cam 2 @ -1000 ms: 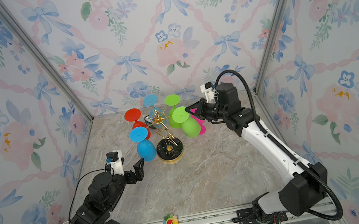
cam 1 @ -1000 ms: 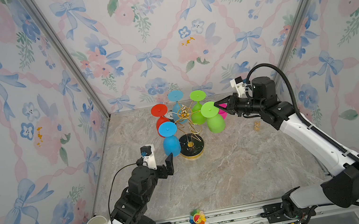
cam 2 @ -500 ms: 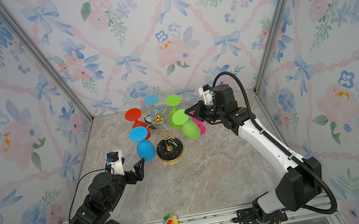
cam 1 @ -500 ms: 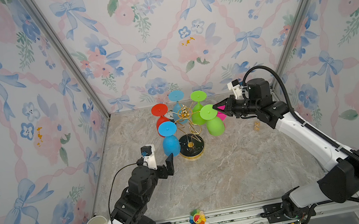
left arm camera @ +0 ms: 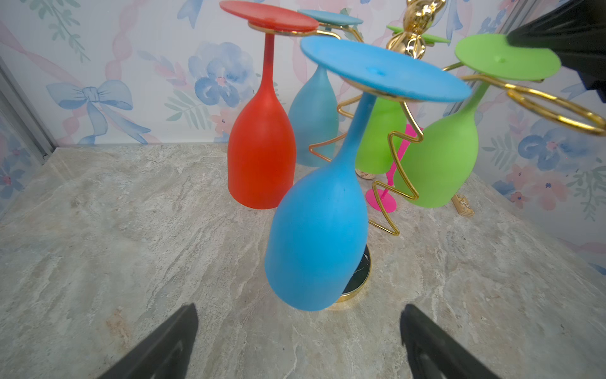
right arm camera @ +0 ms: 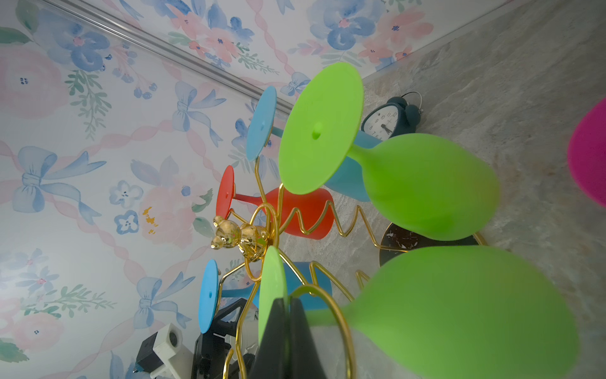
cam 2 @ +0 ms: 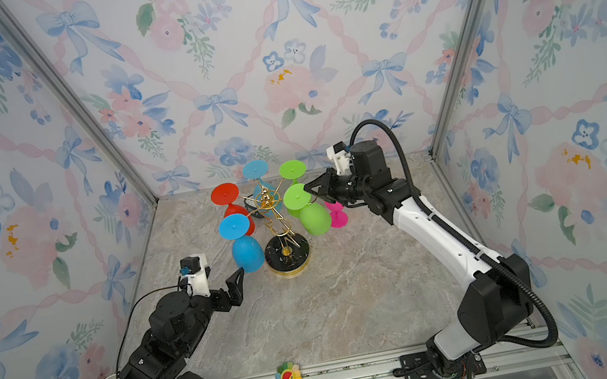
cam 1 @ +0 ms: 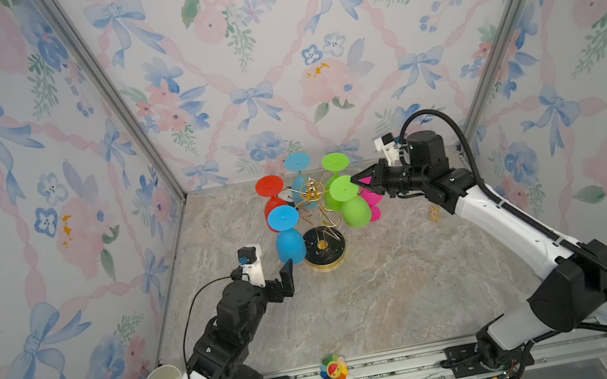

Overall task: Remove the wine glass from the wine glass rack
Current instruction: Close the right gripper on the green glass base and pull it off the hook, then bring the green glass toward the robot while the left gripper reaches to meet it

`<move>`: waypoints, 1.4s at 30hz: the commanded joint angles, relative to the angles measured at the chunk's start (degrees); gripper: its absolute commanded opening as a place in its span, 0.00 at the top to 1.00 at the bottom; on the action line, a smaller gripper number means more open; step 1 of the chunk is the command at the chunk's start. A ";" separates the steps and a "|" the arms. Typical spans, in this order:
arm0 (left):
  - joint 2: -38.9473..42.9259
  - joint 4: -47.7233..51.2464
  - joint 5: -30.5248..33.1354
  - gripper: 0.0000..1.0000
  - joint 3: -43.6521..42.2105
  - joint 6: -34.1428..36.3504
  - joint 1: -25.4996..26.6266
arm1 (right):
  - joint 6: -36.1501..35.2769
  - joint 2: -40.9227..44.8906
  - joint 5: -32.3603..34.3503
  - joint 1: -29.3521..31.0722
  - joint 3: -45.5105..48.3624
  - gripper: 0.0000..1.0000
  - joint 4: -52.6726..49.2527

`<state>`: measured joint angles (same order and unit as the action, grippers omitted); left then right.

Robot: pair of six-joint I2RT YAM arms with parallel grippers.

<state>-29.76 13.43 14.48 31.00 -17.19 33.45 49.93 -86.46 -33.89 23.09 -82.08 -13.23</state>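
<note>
Rack point(cam 1: 326, 255) stands mid-back on table point(cam 1: 396, 292). Five glasses hang foot-up on it: red glass point(left arm camera: 260, 157), teal glass point(left arm camera: 313, 121), blue glass point(left arm camera: 318, 236), back green glass point(cam 1: 335, 161), front green glass point(cam 1: 356, 210). L gripper point(left arm camera: 298, 316) is spread wide, low, just short of the blue glass bowl, not touching. R gripper point(cam 1: 355, 181) has fingers pressed together, tips at the front green glass foot, by stem & gold loop; can't tell if the stem is pinched. Pink glass point(cam 2: 337, 216) stands upright on table beside that green bowl. Clock point(right arm camera: 385, 121) behind rack: dial numerals 10, 11, 12 legible.
</note>
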 commanded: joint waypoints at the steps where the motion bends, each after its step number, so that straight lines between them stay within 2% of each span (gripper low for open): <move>1: 0.63 -0.06 -0.28 0.02 0.72 0.04 -0.34 | 0.03 -1.17 -0.62 1.03 -2.52 1.00 0.71; 15: 0.21 -0.05 -2.22 0.02 1.43 -0.30 -0.38 | -3.88 3.17 -0.50 1.81 -0.94 1.00 -3.67; 24: -2.93 -0.11 -11.65 0.02 4.04 -0.63 -0.32 | -8.16 8.18 -0.74 1.96 2.12 1.00 -7.00; 29: -2.94 -0.03 -19.70 0.02 5.08 -0.86 -0.32 | -12.87 12.49 0.05 1.96 5.68 1.00 -10.23; 34: -2.26 0.01 -24.34 0.05 6.14 -2.81 -0.32 | -17.55 17.48 1.27 1.91 10.73 1.00 -13.13; 42: -4.21 -0.07 -33.70 0.08 6.69 -7.13 -0.32 | -25.00 25.38 6.84 4.54 19.35 1.00 -12.17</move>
<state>-32.86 13.41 -13.67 36.29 -21.65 33.39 29.50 -62.76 -29.98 26.20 -64.64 -25.80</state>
